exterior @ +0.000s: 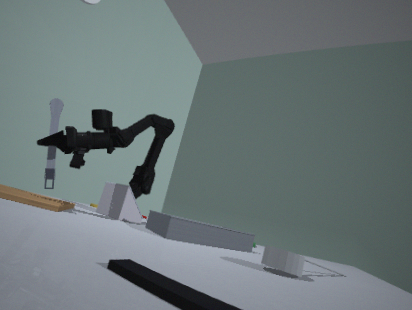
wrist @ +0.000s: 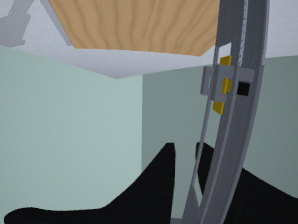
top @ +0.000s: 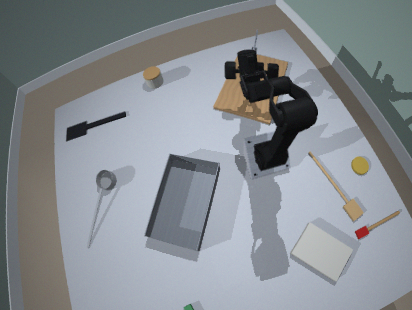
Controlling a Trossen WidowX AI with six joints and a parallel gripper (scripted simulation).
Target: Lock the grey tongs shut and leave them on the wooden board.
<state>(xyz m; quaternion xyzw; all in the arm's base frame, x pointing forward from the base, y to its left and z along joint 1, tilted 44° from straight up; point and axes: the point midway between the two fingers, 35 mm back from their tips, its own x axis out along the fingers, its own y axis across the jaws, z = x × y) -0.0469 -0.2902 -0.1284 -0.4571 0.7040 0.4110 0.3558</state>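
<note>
The grey tongs (top: 256, 41) (exterior: 51, 156) (wrist: 245, 100) hang upright in the air, wide tip end up and hinge end with its wire loop down. My gripper (exterior: 40, 142) (wrist: 184, 149) points level and is shut on them partway along their length. In the wrist view, the arms run close together, with a grey bracket, yellow marks and a black square near the hinge. I cannot tell whether the lock is engaged. The wooden board (top: 227, 97) (exterior: 30, 197) (wrist: 135, 30) lies below, apart from the tongs. The roasting tin (top: 158, 195) (exterior: 210, 236) holds no tongs.
A black turner (top: 77, 131) and a lidded jar (top: 152, 77) are at the left and back. A long-handled round pan (top: 106, 180) stands left of the tin. A wooden spatula (top: 353, 209), yellow disc (top: 360, 165), red-headed brush (top: 362, 232) and white block (top: 322, 252) are at the right.
</note>
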